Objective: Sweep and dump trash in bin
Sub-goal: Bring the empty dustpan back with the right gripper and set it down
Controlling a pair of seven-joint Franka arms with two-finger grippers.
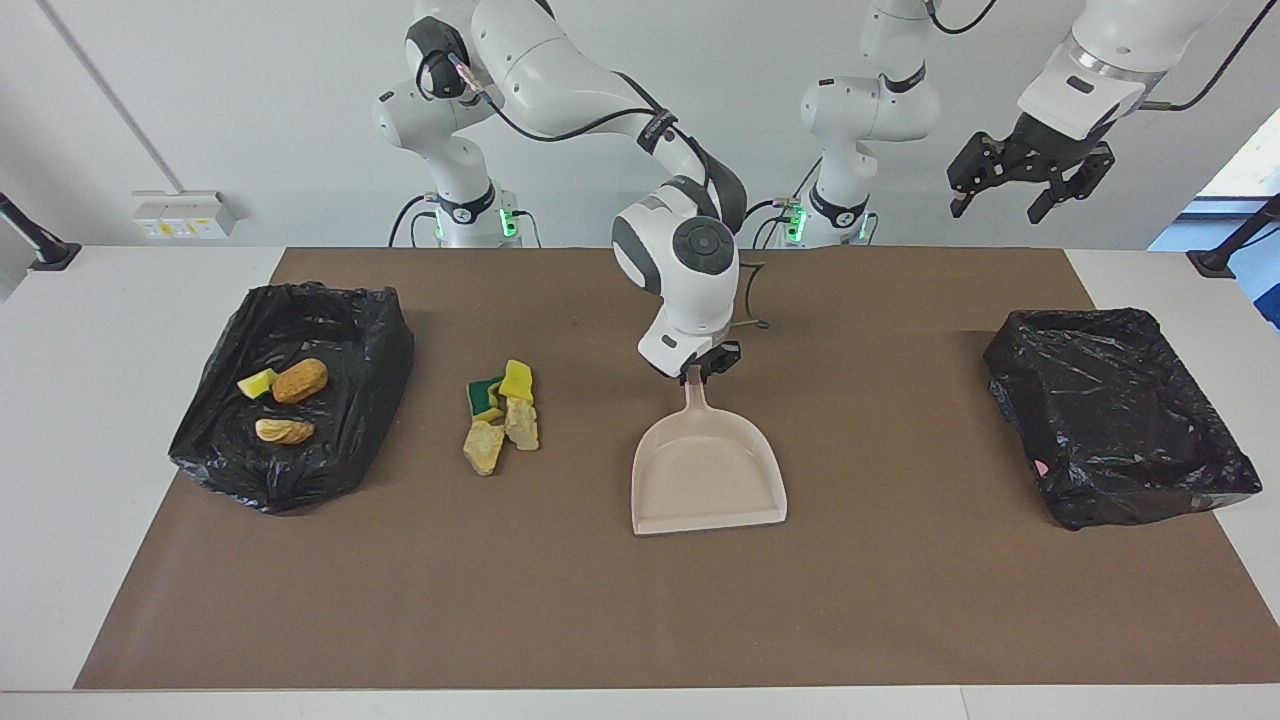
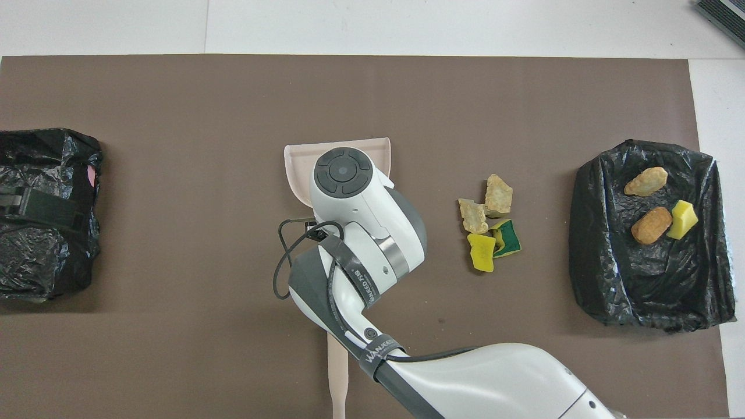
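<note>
Brown mat (image 1: 900, 600) spread over white table (image 1: 60, 450). Beige dustpan handle (image 2: 337, 378) held above the mat at the robots' edge, its other end hidden. Wall socket block (image 1: 185, 213) at the right arm's end; black clamp mounts (image 1: 40, 245) at both table ends.
</note>
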